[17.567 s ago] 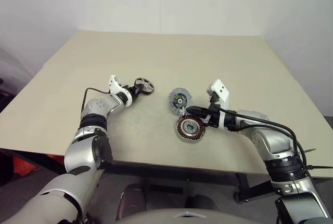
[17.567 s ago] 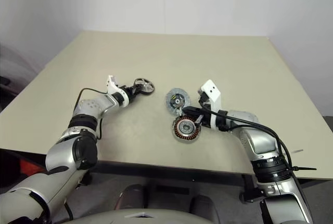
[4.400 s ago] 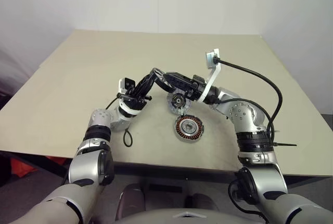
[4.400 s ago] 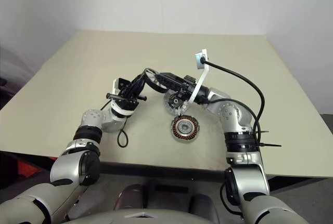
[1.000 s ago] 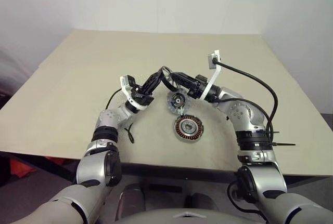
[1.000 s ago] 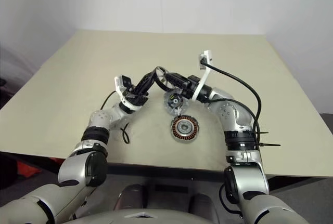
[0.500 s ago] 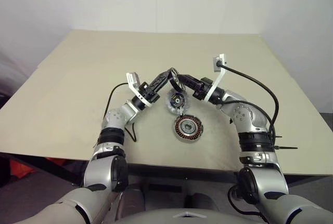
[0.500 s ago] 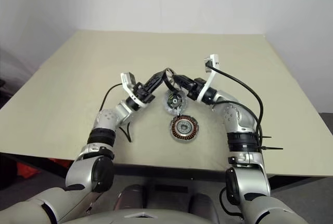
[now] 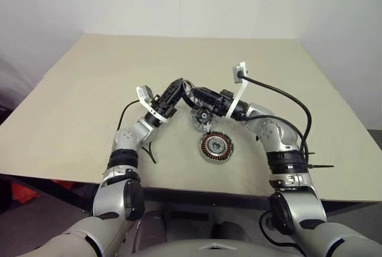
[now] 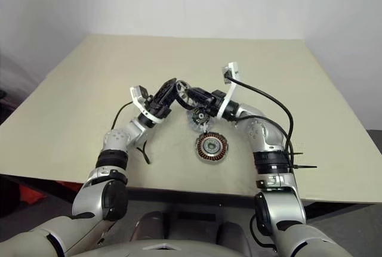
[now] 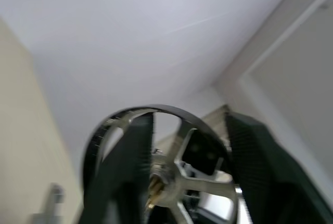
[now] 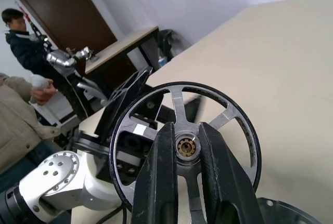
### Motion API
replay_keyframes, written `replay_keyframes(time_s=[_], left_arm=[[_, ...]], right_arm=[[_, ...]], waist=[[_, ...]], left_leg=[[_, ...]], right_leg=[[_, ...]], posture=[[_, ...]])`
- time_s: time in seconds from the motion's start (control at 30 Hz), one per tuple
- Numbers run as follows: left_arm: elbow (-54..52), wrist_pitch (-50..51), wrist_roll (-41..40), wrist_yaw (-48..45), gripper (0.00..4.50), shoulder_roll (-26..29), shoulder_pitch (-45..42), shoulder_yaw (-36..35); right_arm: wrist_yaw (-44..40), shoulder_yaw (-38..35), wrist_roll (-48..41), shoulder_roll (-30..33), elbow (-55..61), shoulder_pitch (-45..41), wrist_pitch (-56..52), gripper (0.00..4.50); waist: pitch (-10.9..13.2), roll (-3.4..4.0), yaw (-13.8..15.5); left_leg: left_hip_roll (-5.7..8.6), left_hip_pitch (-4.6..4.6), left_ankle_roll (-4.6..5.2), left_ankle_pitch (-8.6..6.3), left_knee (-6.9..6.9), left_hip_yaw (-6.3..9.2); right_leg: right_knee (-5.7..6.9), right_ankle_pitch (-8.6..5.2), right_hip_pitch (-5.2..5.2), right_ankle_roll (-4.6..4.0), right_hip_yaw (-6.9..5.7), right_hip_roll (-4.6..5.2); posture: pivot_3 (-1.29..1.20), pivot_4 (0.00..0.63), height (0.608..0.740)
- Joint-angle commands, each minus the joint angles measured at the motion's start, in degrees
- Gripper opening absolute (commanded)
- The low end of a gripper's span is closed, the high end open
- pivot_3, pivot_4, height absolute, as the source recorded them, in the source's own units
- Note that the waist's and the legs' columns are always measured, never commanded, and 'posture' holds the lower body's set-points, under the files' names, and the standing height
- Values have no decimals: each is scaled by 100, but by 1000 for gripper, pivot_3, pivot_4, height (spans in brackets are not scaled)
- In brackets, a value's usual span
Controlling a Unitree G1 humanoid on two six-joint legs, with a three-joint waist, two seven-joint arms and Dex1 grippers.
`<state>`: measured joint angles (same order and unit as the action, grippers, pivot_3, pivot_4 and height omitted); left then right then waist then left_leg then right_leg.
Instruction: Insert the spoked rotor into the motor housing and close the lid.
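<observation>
The spoked rotor [image 12: 186, 147], a black rim around a silver wheel, hangs above the table between both hands. My right gripper [image 12: 186, 133] is shut on its hub, one finger on each side. My left gripper [image 11: 187, 125] faces it from the other side, open, its fingers [image 11: 125, 172] spread about half as wide as the rim. Below them the motor housing [image 9: 216, 145] lies flat on the table with its copper windings up. Its lid [image 9: 201, 115] lies open at the housing's far edge, green-and-black centre showing.
The tan table [image 9: 89, 102] stretches wide on all sides of the housing. A black cable [image 9: 286, 99] loops off my right wrist. Behind the table, the right wrist view has two people [image 12: 21, 42] near a dark door.
My left gripper's fingers have spread apart and let go of the rotor's rim. The right gripper has taken hold of the hub, and the rotor has shifted right.
</observation>
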<state>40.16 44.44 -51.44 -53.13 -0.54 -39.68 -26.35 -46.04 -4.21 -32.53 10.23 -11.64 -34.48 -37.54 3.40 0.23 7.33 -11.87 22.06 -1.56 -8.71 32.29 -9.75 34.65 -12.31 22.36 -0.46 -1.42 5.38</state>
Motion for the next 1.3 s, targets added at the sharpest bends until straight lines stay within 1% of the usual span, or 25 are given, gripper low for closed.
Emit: replay_keyframes(time_s=[0.03,0.27,0.53,0.63,0.77,0.83,0.9,0.97,1.03,1.17,1.3], left_arm=[[72,15,233,144,3440,-9,4,251],[-483,201,268,-110,3440,250,433,499],[-710,183,164,-25,3440,442,695,400],[-797,120,209,17,3440,487,804,444],[-981,159,235,-41,3440,593,1003,551],[-1009,101,245,1,3440,634,1040,555],[-1080,-172,451,100,3440,682,1091,643],[-1229,-580,816,331,3440,721,1165,798],[-1334,-724,961,492,3440,749,1193,858],[-1461,-727,1132,868,3440,822,1147,928],[-1342,-363,1146,1434,3440,915,842,872]], right_arm=[[-193,82,-198,-88,345,-175,81,285],[-194,68,-174,-32,311,-199,111,285],[-245,22,-118,185,325,-274,197,285],[-286,98,36,336,342,-280,352,285],[-399,466,622,811,519,-221,769,285],[-441,487,639,959,663,-118,789,285],[-480,488,673,1162,893,38,747,285],[-567,454,671,1498,1296,333,615,285],[-533,356,607,1742,1633,569,448,285],[-369,178,341,1974,2222,922,11,285],[-183,155,210,2015,2593,1177,-291,285]], waist=[[1,-1,2],[1,-1,-22],[1,-1,-21],[1,-1,-22],[2,-3,-15],[2,-4,-18],[2,-3,-13],[2,-4,3],[2,-4,6],[2,-4,-14],[2,-4,-15]], left_leg=[[1,0,0,0,0,0],[-3,-4,-2,1,-2,0],[-1,-5,-2,1,-1,0],[-2,-5,-3,2,-1,0],[-1,-3,-3,2,-1,0],[-1,-5,-3,2,-1,0],[-3,-5,-5,3,-1,0],[-2,-6,-4,2,-1,1],[0,-7,-2,1,0,1],[-3,-11,-3,2,1,1],[-3,-22,-4,2,2,1]], right_leg=[[-1,0,-1,0,0,1],[3,0,2,0,0,-3],[3,0,0,0,1,-2],[4,0,2,0,1,-2],[2,0,1,1,1,-2],[3,0,0,1,1,-2],[4,0,0,1,1,-3],[3,0,-2,1,1,-3],[-1,0,-6,3,2,-1],[5,0,-4,3,2,-4],[10,-1,-7,5,6,-5]], posture=[[0,0,740],[0,0,740],[0,0,740],[0,0,740],[0,0,740],[0,0,740],[0,0,740],[0,0,740],[0,0,740],[0,0,740],[0,0,740]])
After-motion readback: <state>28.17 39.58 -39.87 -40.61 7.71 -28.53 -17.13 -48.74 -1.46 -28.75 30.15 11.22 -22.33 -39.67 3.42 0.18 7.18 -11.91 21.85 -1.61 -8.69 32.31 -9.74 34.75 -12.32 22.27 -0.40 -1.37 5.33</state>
